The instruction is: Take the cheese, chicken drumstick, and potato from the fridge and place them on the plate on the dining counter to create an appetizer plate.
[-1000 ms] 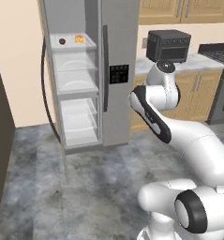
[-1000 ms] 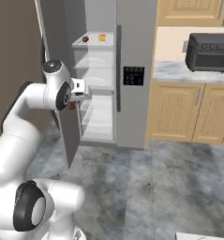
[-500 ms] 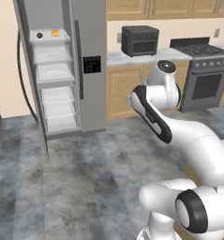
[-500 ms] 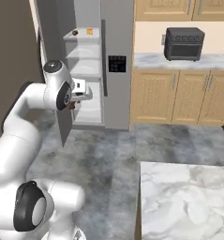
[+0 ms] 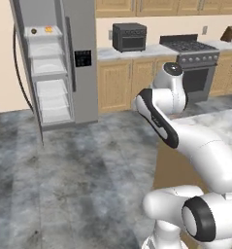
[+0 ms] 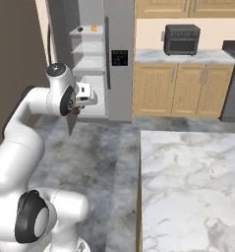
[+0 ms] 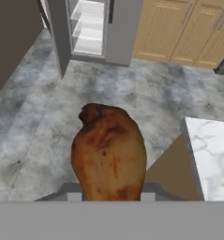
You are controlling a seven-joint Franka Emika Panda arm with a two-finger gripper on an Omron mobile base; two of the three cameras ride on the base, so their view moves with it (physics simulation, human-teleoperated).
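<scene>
- I am seeing the fridge (image 5: 54, 63) standing open at the far left of the left base view, its white shelves bare except for the top one.
- On that top shelf a small dark item (image 5: 34, 31) is sitting left of the cheese (image 5: 48, 29); the dark item is too small for me to identify.
- The black dispenser panel (image 5: 83, 58) is facing the room on the closed grey door, just right of the open compartment.
- A black toaster oven (image 5: 129, 37) is resting on the wall counter (image 5: 151, 50), with the stove (image 5: 195, 53) to its right and a knife block (image 5: 229, 33) at the far right.
- In the right base view I am watching the gripper (image 6: 78, 107) hanging over the grey floor (image 6: 109, 147), between the fridge and the dining counter (image 6: 192, 187).
- The chicken drumstick (image 7: 108, 154) is sitting in the gripper; in the hand view its thick brown end is pointing away from the camera, above the floor and left of the dining counter's corner.
- The jaws are showing on both sides of the chicken drumstick, so I am reading them as clamped on it from how it hangs clear of the floor.
- The marble top of the dining counter is lying at the lower right of the right base view, well apart from the fridge.
</scene>
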